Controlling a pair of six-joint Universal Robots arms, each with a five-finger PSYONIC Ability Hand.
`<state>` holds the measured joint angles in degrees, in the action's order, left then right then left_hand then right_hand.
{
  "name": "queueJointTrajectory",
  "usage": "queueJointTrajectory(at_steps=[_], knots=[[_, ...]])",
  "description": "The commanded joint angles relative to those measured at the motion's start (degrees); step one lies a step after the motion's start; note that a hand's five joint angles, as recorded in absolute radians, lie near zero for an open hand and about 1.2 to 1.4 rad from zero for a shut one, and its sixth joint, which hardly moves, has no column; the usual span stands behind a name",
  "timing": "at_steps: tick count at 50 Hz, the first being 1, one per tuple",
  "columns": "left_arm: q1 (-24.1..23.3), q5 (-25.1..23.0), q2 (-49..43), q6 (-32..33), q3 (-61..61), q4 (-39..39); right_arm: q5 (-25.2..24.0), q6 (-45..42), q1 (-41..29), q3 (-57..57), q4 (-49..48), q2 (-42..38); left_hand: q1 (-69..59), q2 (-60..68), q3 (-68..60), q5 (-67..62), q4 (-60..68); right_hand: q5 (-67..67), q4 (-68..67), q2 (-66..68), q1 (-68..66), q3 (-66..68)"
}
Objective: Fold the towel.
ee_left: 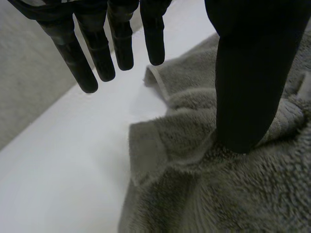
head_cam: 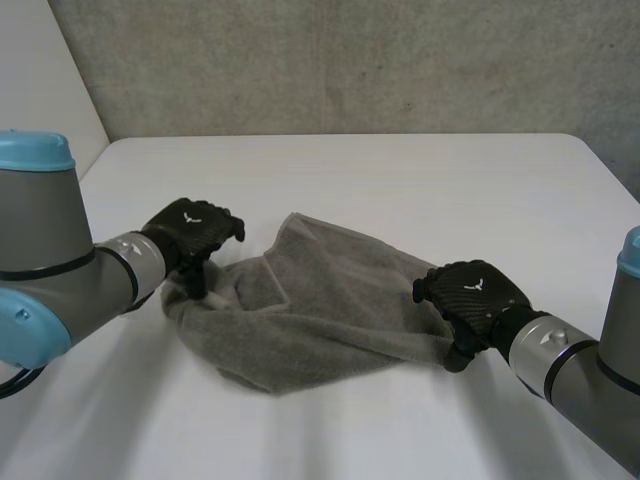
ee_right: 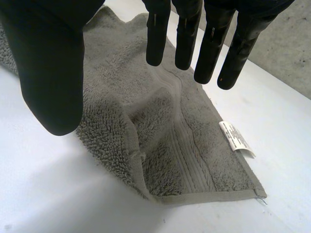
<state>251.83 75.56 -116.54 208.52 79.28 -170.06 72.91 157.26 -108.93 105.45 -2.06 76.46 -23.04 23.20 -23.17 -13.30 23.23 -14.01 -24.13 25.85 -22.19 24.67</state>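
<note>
A grey towel (head_cam: 320, 300) lies rumpled and partly doubled over on the white table (head_cam: 400, 180). My left hand (head_cam: 190, 232) is over the towel's left end. In the left wrist view its fingers (ee_left: 99, 53) hang straight above the table beside a turned-up towel corner (ee_left: 155, 80), and its thumb (ee_left: 248, 87) points down onto the pile (ee_left: 233, 194). My right hand (head_cam: 470, 292) hovers at the towel's right end. Its fingers (ee_right: 211, 48) and thumb (ee_right: 48, 63) are straight and apart above the flat hemmed corner (ee_right: 146, 107), which carries a white label (ee_right: 235, 138). Neither hand holds cloth.
A grey concrete wall (head_cam: 350, 60) stands behind the table. The table's far edge runs along that wall, and its right edge (head_cam: 612, 170) slants down past my right arm. Bare tabletop lies beyond the towel and in front of it.
</note>
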Motion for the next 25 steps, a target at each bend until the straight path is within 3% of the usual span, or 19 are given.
queueJointTrajectory(at_steps=[1,14,25], knots=[[1.12,-0.41,0.34,0.48,-0.27,4.56,-0.23,-0.11,0.12,0.19,-0.05,-0.09,-3.50,3.33,-3.36,-3.23,3.30,-0.54,-0.42,-1.30,-2.36,-0.12],[1.29,-0.68,6.23,0.48,4.83,4.12,-1.19,-0.11,0.12,0.37,-0.05,-0.35,-4.17,4.00,-4.04,-3.90,3.97,-0.37,-0.25,-1.47,-2.19,-0.28],[1.29,-0.59,8.08,0.66,12.13,-7.57,-1.19,-0.11,0.03,0.54,-0.05,-0.52,-11.91,11.74,-11.77,-11.64,11.71,-0.21,-0.08,-1.64,-2.03,-0.45]])
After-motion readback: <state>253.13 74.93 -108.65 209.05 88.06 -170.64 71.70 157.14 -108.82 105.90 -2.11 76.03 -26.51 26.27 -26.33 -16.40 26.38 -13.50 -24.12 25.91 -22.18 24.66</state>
